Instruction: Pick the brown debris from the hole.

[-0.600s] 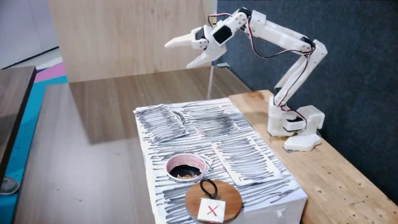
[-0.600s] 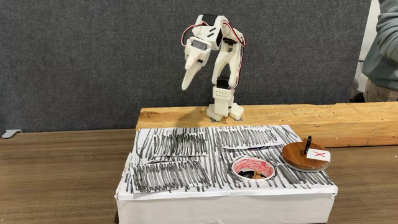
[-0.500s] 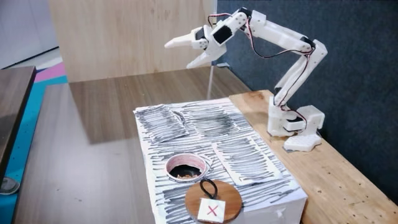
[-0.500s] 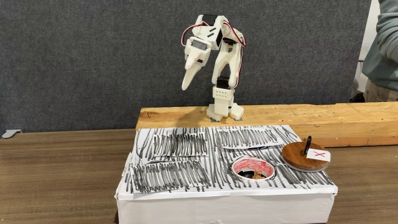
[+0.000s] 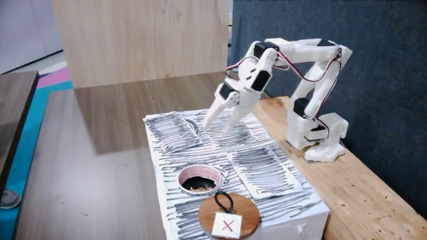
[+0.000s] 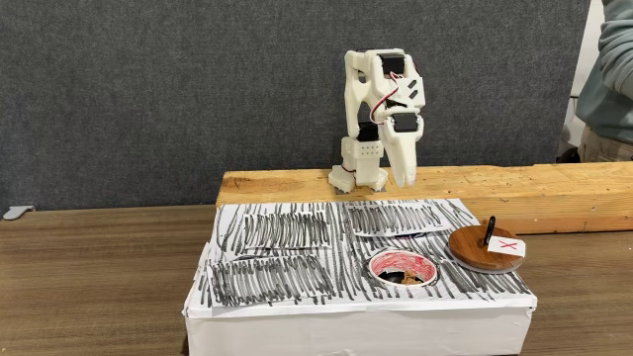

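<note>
The brown debris sits down in the hole on the striped box, and the gripper, open and holding nothing, hangs well apart from it, so the picking is not yet done.

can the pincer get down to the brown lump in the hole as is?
Probably yes. The white pincer hangs above the striped box top, behind the pink-rimmed round hole. The small tan-brown lump lies uncovered; the round wooden lid sits beside it.
</note>
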Controlling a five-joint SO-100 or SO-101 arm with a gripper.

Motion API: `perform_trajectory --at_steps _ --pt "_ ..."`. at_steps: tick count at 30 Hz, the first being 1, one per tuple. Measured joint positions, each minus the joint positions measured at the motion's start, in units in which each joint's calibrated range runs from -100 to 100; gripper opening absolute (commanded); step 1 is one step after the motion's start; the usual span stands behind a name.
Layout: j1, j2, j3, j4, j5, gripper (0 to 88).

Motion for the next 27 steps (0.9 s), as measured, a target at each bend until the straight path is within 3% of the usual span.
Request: perform_trajectory --at_steps 10,17,27 --pt "-0.6 6.6 0.0 -0.3 0.0 19.9" --pt "-0.6 17.5 0.0 -8.3 0.2 19.9" --pt "-0.6 19.5 0.0 -17.0 0.3 19.9"
